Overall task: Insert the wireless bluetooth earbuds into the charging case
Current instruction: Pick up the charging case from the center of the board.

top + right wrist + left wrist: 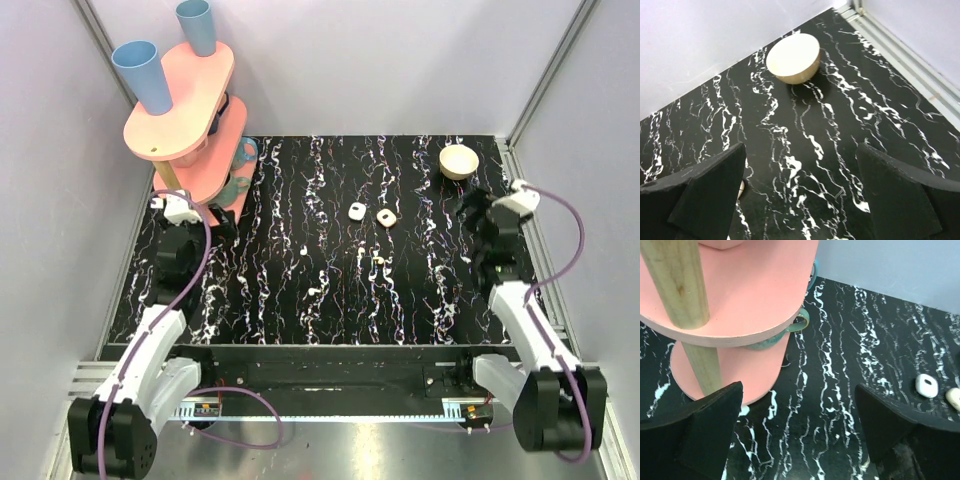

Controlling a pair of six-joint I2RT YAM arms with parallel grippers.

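Wireless bluetooth earbuds [379,261]: two tiny pale beans, loose on the black white-veined bench [250,320], well apart from each other and held by nothing. Landmark: cream rounded-square piece [386,217] with a dark centre, about mid-bench. First earbud lies near the landmark, on the side toward the arm bases. Second earbud [314,291] lies farther off, toward the bases and to the left. White rounded-square piece [356,211], also dark-centred, sits just left of the landmark, apart from it. Cream bowl [459,161], upright, stands beyond the landmark and to its right, near the back wall. Pink three-tier rack [185,90] on a wooden post [677,285] stands well to the landmark's left at the back corner, with two blue cups [143,75] upright on its top tier and a teal mug [800,322] at its lower tier. Left pincer [800,440]: jaws spread wide, gripping nothing, well left of the landmark, close by the rack's foot. Right pincer [800,200]: jaws spread wide, gripping nothing, over bare bench to the landmark's right, the bowl ahead of it.
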